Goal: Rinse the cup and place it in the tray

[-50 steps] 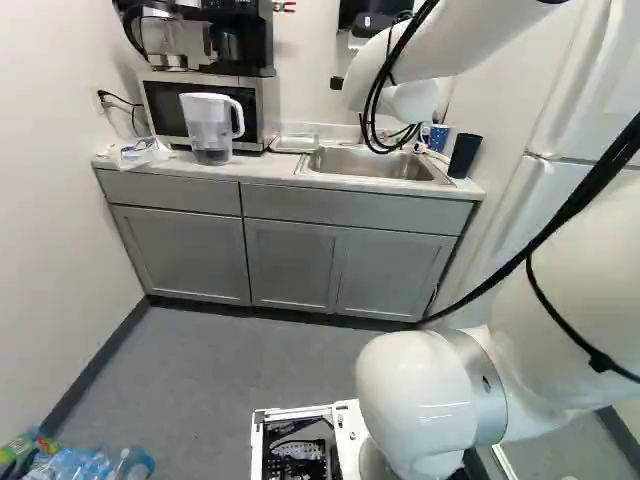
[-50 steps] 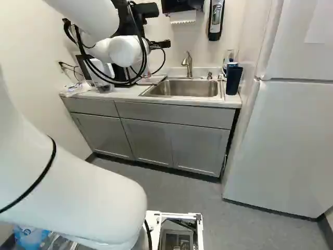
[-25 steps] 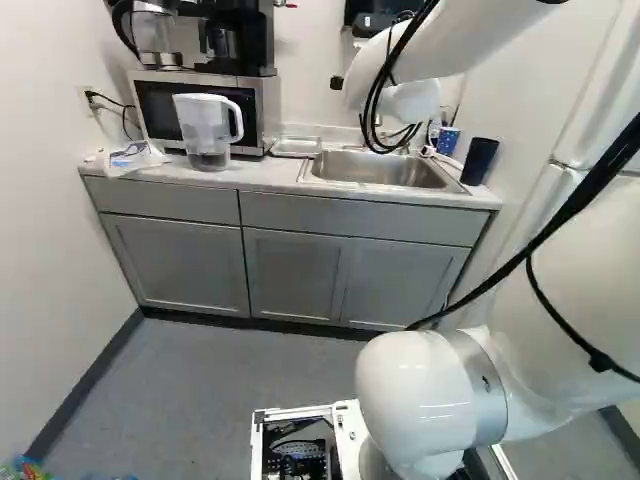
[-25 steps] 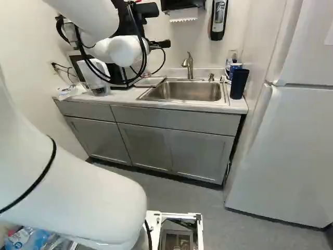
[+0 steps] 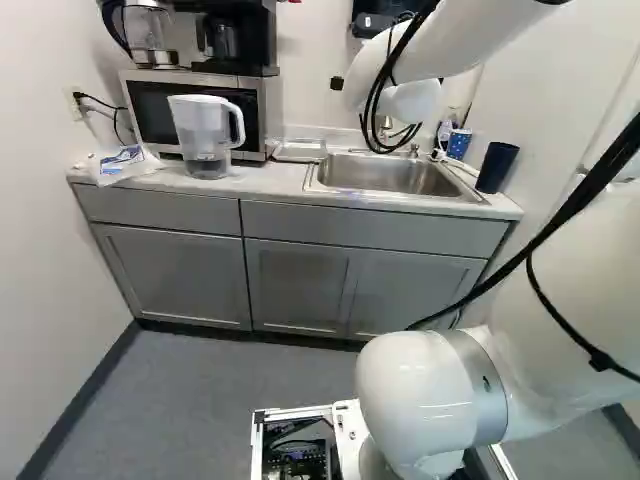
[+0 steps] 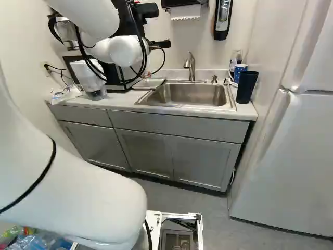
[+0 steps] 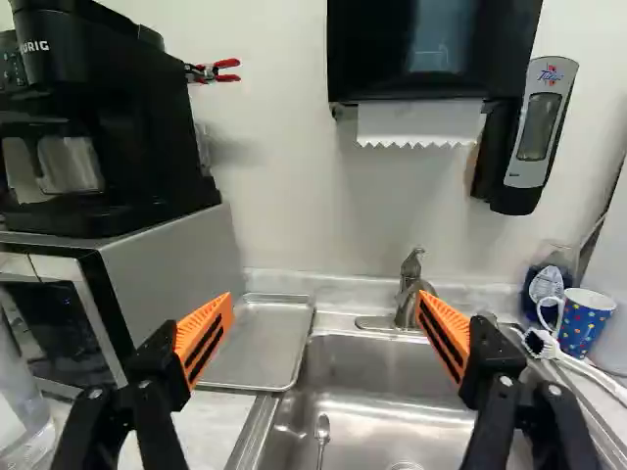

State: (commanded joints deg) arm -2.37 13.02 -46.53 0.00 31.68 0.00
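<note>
Two orange-padded fingers (image 7: 206, 335), black gripper (image 6: 160, 45): set wide. Qty 1 blue dotted cup (image 7: 588, 318), 1 tall dark-blue tumbler (image 6: 247, 87): on pale ctr. (image 6: 117, 100), R of gripper. Qty 1 rect. metal tray (image 7: 257, 343): fwd L; 1 steel sink (image 7: 377, 362): fwd, below.

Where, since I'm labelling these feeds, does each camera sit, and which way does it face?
Left base view: on the base, left behind the arm, looking ahead and down at the sink; white links show at right.
Right base view: right behind the arm, facing sink and refrigerator; links show at left.
Wrist view: on the wrist, looking along open fingers over the sink.
Both base views share sink and pitcher.
</note>
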